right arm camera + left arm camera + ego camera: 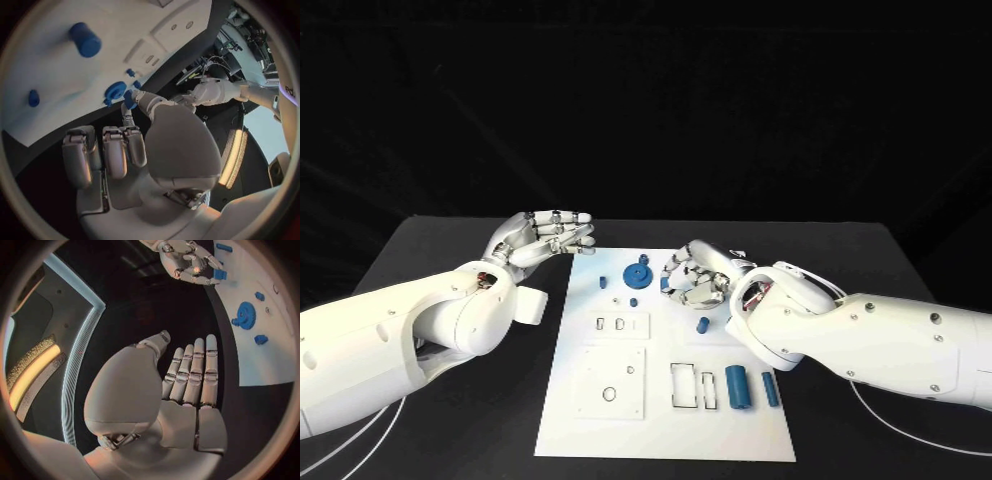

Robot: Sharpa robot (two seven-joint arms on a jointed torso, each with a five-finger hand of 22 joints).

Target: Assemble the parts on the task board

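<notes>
The right robot hand (698,282) hovers over the task board (617,400), pinching a small blue part (130,99) near the blue gear (639,276). The left robot hand (545,238) (fingers straight, empty) waits beside the board. A loose pinch could drop or tilt that part.

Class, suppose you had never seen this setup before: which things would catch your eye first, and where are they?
First the white task board in the middle of the black table, dotted with small blue parts such as the blue gear near its far end and two blue cylinders near its right edge. Then the two silver hands: the left robot hand beside the board's far left corner, the right robot hand over its far end.
</notes>
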